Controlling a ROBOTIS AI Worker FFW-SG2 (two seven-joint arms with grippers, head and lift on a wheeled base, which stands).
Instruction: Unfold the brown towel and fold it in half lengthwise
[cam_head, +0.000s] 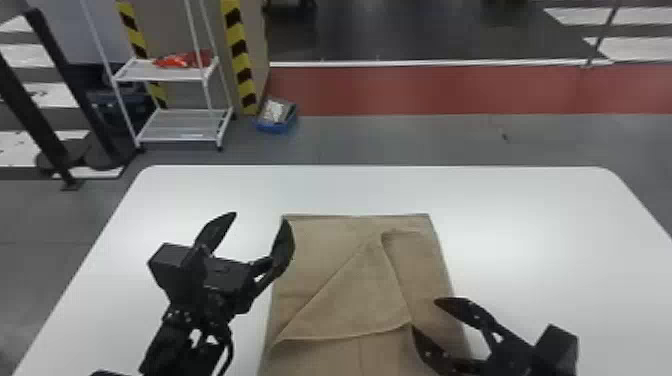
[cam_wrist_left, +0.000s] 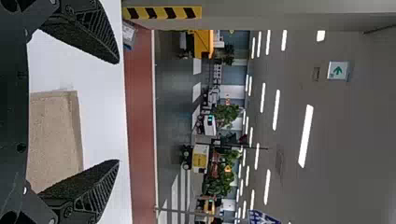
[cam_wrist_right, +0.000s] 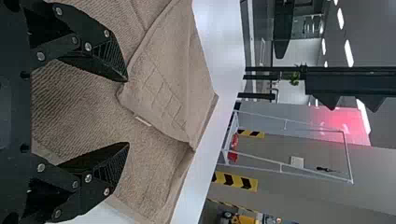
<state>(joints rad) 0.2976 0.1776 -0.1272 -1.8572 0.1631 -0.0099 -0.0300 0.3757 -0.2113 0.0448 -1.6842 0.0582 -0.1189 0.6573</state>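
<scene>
Opening out the loose flap (cam_head: 352, 310) is judged to be called for next, and it is at the near right corner (cam_head: 406, 321) of that flap that the move would be decided. This corner is placed just by 1 fingertip of the right end effector (cam_head: 424, 314), whose 2 fingers are spread, with nothing gripped; by the left it would be reached less easily. The brown towel (cam_head: 320, 250) is spread in layers on the table (cam_head: 525, 215), its long axis seemingly pointed forward. Farther off, the left end effector (cam_head: 260, 216) is held open beside the far left corner.
</scene>
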